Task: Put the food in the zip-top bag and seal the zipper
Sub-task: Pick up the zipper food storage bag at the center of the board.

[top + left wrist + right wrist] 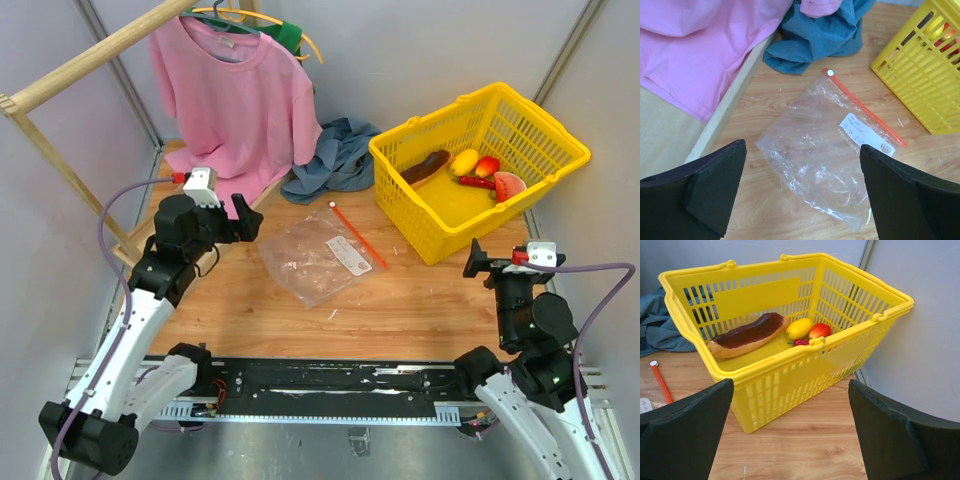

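The clear zip-top bag (315, 255) lies flat and empty mid-table, its white label (865, 132) facing up. The orange-red zipper (358, 238) runs along its right edge, with the white slider (830, 73) at the far end. The food sits in the yellow basket (400, 150): a dark elongated piece (747, 332), a yellow fruit (799, 328), a red piece (820, 330), a chili (478, 183) and a watermelon slice (509, 186). My left gripper (802, 150) hovers open to the left of the bag, by the pink shirt. My right gripper (790, 385) is open and empty, just in front of the basket.
A pink shirt (235, 100) hangs from a wooden rack (90, 60) at the back left, draping onto the table. A crumpled blue cloth (335, 160) lies between it and the basket. Grey walls close both sides.
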`<move>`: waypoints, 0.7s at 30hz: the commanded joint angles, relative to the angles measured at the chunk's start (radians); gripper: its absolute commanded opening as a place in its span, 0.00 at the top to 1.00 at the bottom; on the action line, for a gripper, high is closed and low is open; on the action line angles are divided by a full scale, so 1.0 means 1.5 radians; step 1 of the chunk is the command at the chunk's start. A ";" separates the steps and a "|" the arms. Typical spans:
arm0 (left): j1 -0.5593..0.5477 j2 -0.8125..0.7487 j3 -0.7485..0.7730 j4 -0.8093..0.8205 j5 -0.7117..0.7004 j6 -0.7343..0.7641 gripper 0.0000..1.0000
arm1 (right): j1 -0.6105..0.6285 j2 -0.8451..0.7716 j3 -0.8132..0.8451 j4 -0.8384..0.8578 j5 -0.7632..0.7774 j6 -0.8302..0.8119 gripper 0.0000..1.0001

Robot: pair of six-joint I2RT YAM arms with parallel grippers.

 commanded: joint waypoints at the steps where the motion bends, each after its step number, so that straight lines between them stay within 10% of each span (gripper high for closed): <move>1: -0.002 0.014 0.010 0.015 0.026 -0.011 0.01 | 0.009 -0.016 0.012 0.013 0.001 -0.004 0.02; 21: -0.236 0.297 0.101 -0.008 -0.022 -0.139 0.01 | 0.010 -0.029 0.012 0.013 -0.033 0.014 0.02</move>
